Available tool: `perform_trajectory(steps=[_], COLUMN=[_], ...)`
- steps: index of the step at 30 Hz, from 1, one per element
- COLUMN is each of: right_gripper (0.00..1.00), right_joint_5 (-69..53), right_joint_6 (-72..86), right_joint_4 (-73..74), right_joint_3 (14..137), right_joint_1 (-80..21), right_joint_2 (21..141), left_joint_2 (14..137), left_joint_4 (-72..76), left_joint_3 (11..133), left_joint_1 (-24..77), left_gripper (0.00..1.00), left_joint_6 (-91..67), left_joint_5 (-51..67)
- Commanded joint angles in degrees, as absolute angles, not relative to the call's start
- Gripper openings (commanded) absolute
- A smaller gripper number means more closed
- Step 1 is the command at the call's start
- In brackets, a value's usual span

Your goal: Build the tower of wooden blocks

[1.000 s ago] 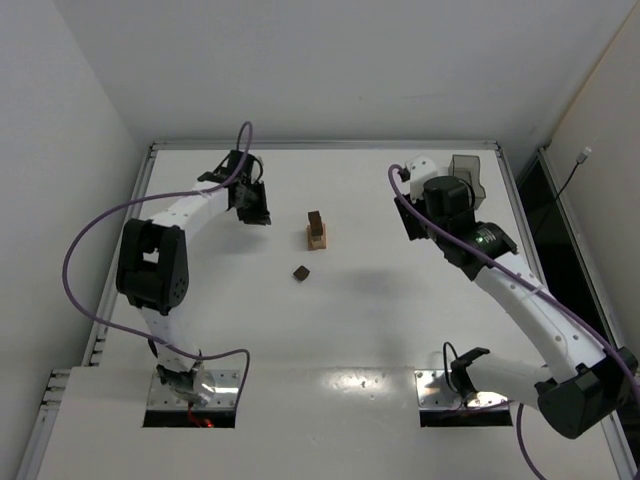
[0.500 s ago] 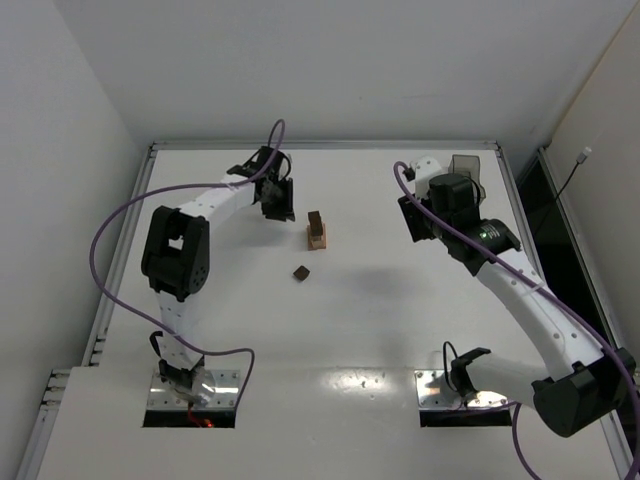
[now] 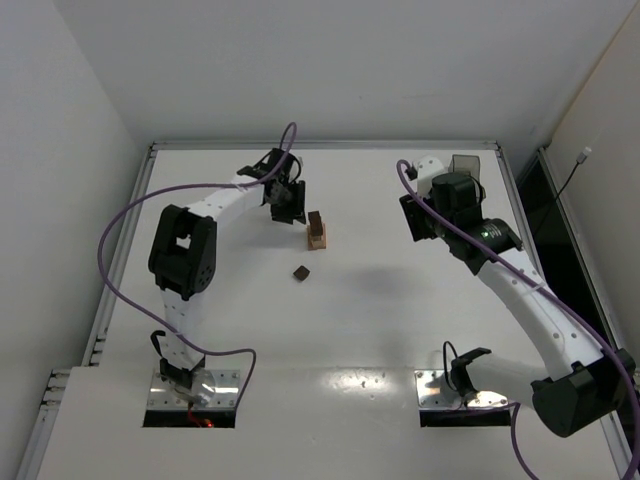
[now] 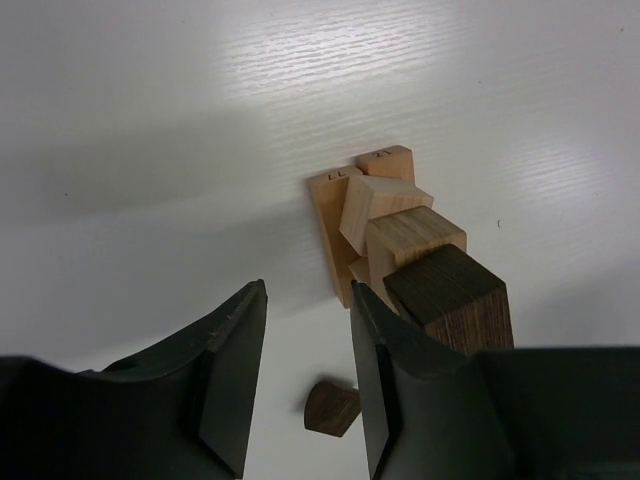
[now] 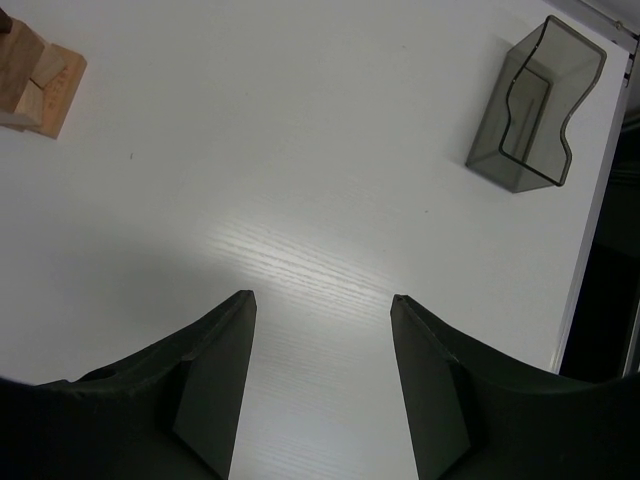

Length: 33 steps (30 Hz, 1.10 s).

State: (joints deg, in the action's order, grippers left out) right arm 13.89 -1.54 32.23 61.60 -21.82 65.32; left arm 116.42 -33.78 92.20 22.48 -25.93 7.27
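The wood block tower [image 3: 317, 232] stands mid-table: tan blocks on a tan base [image 4: 335, 215], with a dark brown block [image 4: 450, 300] on top. A loose dark brown piece [image 3: 301, 272] lies on the table just in front of it. My left gripper [image 3: 286, 201] hovers beside the tower's left side, above table level. In the left wrist view its jaws [image 4: 307, 290] stand apart with nothing between them, and the loose piece [image 4: 332, 408] shows far below in the gap. My right gripper [image 5: 321, 297] is open and empty over bare table, right of the tower [image 5: 35, 75].
A translucent grey plastic container [image 3: 467, 174] stands at the back right, behind the right gripper [image 3: 425, 216], also visible as the container [image 5: 530, 110] in the right wrist view. The table's raised rim [image 3: 320, 146] runs along the back.
The left arm has swung right from the back left to just beside the tower, and its jaws have parted. The right arm has hardly moved.
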Motion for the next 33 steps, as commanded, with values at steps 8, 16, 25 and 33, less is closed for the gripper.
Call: perform_trajectory(steps=[8,16,25,33], right_gripper=[0.54,0.54,0.54,0.54], right_joint_5=[11.7,11.2,11.2,6.8], right_joint_6=[-0.4,-0.4,-0.4,-4.0], right_joint_4=[31.2,31.2,31.2,31.2], right_joint_3=[61.7,61.7,60.6,57.4], right_joint_1=[-21.4,-21.4,-21.4,-21.4], right_joint_2=[64.9,64.9,64.3,61.4], left_joint_2=[115.8,115.8,108.6,94.3], left_joint_4=[-33.4,-33.4,-34.1,-32.5], left_joint_3=[95.3,95.3,88.7,75.8], left_joint_1=[24.1,24.6,24.6,24.6], left_gripper=[0.4,0.42,0.22,0.31], left_joint_6=[-25.2,-25.2,-27.9,-14.4], left_joint_5=[7.3,5.4,-5.4,17.8])
